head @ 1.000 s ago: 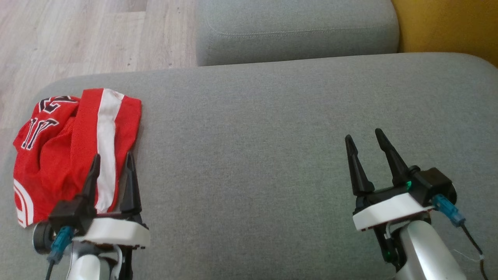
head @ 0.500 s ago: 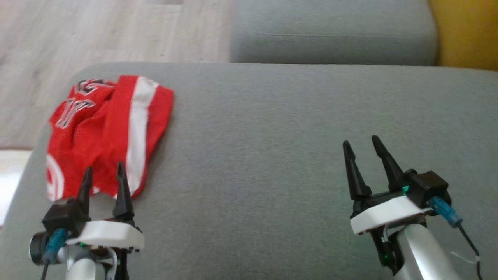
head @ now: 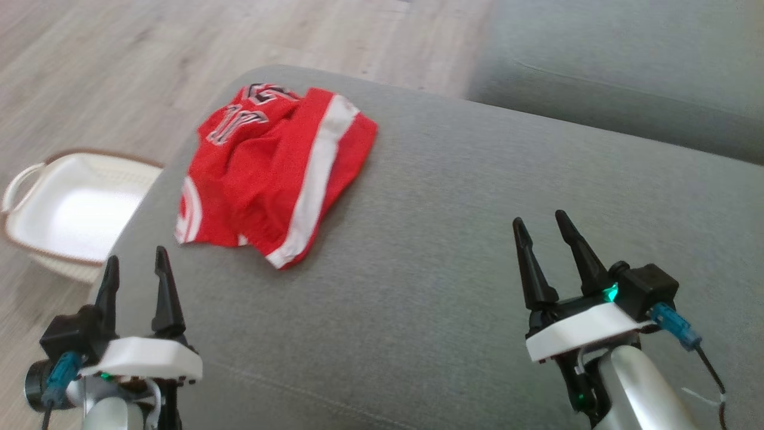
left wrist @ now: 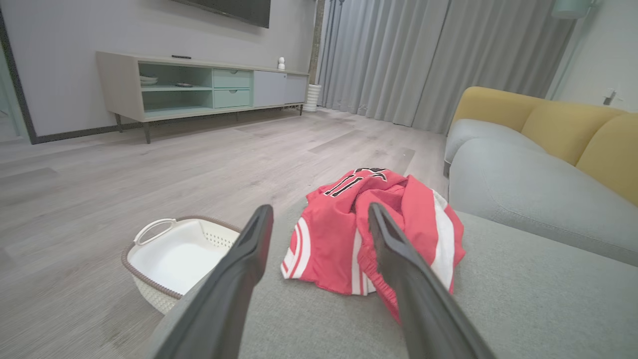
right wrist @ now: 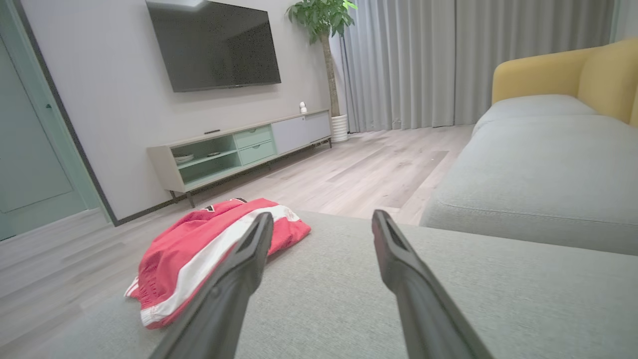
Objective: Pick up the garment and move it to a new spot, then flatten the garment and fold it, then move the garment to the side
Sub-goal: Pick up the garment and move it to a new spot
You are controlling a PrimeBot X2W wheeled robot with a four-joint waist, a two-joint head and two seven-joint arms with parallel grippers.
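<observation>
The garment (head: 274, 173) is a red sports piece with white stripes and black lettering, lying crumpled near the left end of the grey sofa seat (head: 453, 239). It also appears as the garment (left wrist: 374, 229) in the left wrist view and as the garment (right wrist: 209, 249) in the right wrist view. My left gripper (head: 134, 263) hovers open at the seat's near left corner, short of the cloth, nothing between its fingers. Over the near right part of the seat my right gripper (head: 542, 224) stands open and empty, well apart from the garment.
A white laundry basket (head: 36, 179) with a brown rim sits on the wood floor left of the sofa; the basket (left wrist: 149, 234) is empty. A second grey cushion (head: 627, 71) lies beyond the seat. A TV cabinet (right wrist: 239, 149) and curtains stand across the room.
The head camera has swung left, bringing the basket and floor into view. My left gripper, earlier over the garment's near edge, now sits clear of it. Both grippers stay open.
</observation>
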